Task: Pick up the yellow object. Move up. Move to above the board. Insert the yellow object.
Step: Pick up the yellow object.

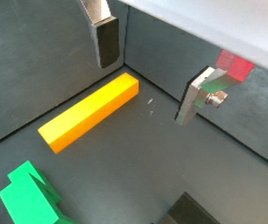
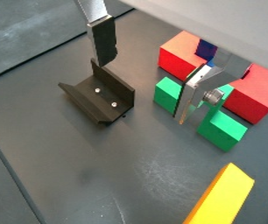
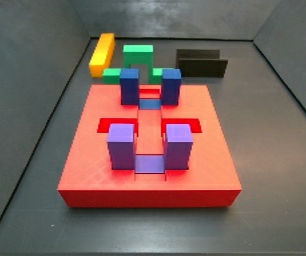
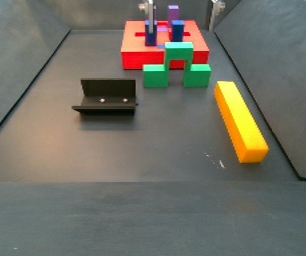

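Observation:
The yellow object [image 1: 89, 112] is a long flat yellow-orange bar lying on the dark floor near a side wall. It also shows in both side views [image 3: 102, 55] [image 4: 240, 120] and at the edge of a wrist view [image 2: 224, 201]. The board [image 3: 149, 165] is a big red slab with blue and purple posts, also seen in a side view [image 4: 132, 45]. My gripper [image 1: 146, 92] hangs open and empty above the floor, with the bar's end just off to one side. In a wrist view the gripper [image 2: 144, 92] is between the fixture and the green block.
The dark fixture [image 2: 99, 96] stands on the floor beside one finger and shows in a side view [image 4: 106, 97]. A green block [image 4: 179, 62] sits against the board's end, also in a wrist view [image 2: 168, 92]. Grey walls [image 3: 283, 60] ring the floor.

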Tool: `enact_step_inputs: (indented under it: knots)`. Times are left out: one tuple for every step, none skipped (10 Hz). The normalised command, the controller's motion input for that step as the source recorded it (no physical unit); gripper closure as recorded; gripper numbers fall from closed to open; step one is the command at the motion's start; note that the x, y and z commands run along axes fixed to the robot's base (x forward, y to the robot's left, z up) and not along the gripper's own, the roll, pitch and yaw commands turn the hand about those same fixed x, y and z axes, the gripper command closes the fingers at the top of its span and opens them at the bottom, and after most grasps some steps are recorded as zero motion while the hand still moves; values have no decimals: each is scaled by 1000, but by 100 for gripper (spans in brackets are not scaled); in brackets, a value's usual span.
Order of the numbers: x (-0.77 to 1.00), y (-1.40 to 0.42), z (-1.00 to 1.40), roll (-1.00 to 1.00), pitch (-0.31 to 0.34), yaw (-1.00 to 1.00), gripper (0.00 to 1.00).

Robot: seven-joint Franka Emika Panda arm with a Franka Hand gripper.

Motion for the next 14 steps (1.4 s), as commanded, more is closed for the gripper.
enact_step_inputs:
  knots:
    - [89,0,-66,-19,34,-37,0]
    - [-77,-100,-503,0,-69,-63,0]
    - [-306,-60,-851,0,-163,-77,0]
    - [-386,0,-940,24,-180,-66,0]
    - [-403,0,-926,51,-170,-86,0]
    - [-457,0,-954,31,-169,-51,0]
    - [-429,0,-937,30,-177,-37,0]
    - [-297,0,-783,81,-146,-37,0]
    - [-149,40,-603,100,-76,-69,0]
    - [-63,146,-494,10,-50,-91,0]
    - [-126,197,-471,0,-40,-137,0]
    - [-163,214,-429,0,-26,-169,0]
    - [-289,180,-311,0,-10,-171,0]
    - [-429,186,-223,-7,-6,-200,0]
